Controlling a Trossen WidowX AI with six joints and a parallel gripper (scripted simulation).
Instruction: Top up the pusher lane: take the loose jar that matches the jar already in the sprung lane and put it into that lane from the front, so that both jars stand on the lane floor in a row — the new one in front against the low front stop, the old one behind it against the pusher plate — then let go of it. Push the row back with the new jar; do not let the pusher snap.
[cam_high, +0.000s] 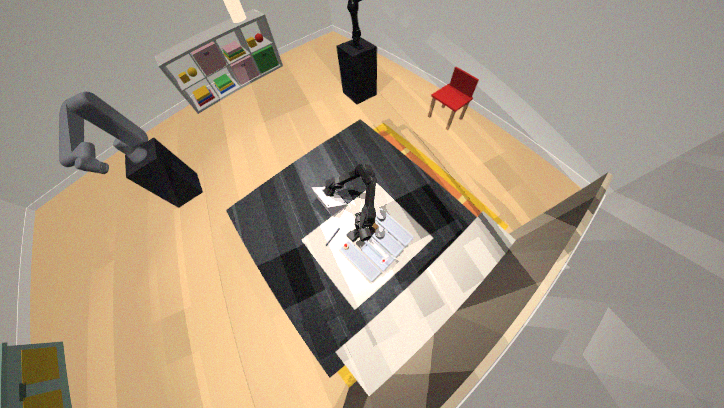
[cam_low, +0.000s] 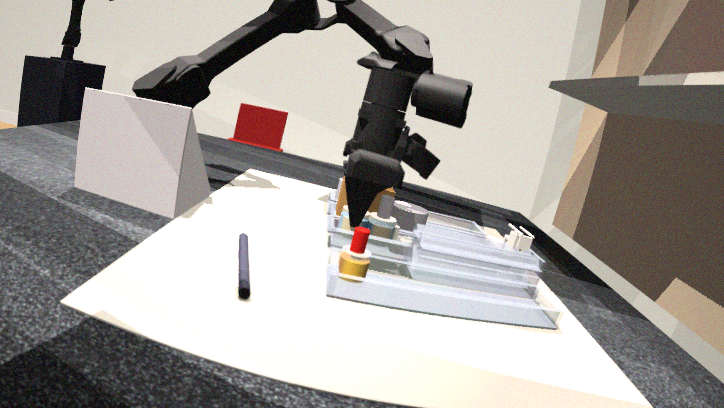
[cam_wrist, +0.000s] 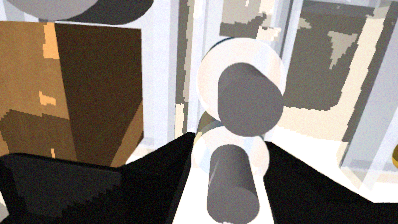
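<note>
My gripper (cam_low: 356, 223) (cam_wrist: 228, 144) is shut on a jar (cam_wrist: 233, 186) with a grey stem and white collar. In the exterior view the fingers hide much of it. The like jar (cam_low: 383, 228) (cam_wrist: 250, 100) stands upright in the clear-walled lane (cam_wrist: 291, 45), directly beyond the held one. The two look close together at similar height; whether they touch, and whether the held jar's base meets the lane floor, I cannot tell. The pusher plate and the front stop cannot be made out. A yellow jar with a red stem (cam_low: 354, 264) (cam_high: 346, 246) stands at the front of the nearest lane.
A brown block (cam_wrist: 100, 95) (cam_low: 340, 197) stands just left of the lane in the wrist view. A large grey round thing (cam_wrist: 55, 7) (cam_low: 411, 215) is beyond it. A dark rod (cam_low: 243, 266) (cam_high: 332, 236) lies on the white mat (cam_low: 192, 304). A white wedge (cam_low: 131, 152) stands left.
</note>
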